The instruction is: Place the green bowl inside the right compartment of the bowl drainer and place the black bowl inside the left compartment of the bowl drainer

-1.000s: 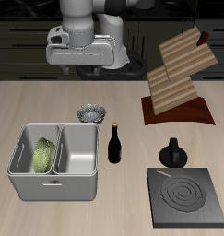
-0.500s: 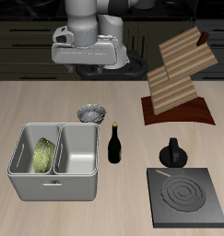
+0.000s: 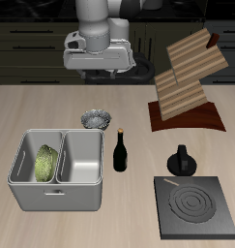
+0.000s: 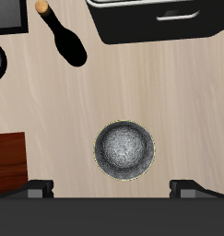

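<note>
fingers (image 4: 112,188) spread apart, nothing in them, hanging high over the black bowl (image 3: 97,119) | that one sits on the table (image 3: 32,107) behind the bowl drainer (image 3: 57,184) | green bowl (image 3: 44,163) propped on edge in one drainer well

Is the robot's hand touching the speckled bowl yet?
Apart. The exterior view shows the gripper hanging high above the black bowl, with bare table showing between them.
</note>
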Robot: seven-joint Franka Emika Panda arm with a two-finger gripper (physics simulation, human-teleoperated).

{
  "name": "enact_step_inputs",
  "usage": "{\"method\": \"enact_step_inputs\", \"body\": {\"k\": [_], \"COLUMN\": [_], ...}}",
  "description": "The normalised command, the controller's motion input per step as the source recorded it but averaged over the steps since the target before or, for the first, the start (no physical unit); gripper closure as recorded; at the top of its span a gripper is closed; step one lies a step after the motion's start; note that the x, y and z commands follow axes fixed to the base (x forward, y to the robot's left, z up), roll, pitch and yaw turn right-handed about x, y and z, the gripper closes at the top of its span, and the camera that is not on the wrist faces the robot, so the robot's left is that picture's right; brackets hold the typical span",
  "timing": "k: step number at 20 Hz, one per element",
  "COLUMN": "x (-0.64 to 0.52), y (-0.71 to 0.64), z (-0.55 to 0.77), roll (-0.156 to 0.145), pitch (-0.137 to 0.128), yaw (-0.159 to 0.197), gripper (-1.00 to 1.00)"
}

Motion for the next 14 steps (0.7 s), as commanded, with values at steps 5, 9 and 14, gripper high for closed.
{"method": "enact_step_inputs", "body": {"k": [5,9,14], "x": [0.01,0.08,0.05], "y": [0.09,0.01,0.08], "z": [-0.3,-0.36,-0.34], "roll": [-0.017,-0.017,0.0], "pitch": [0.017,0.029,0.044], "yaw": [0.043,0.014,-0.037], "gripper": [-1.0,-1.0,-1.0]}}
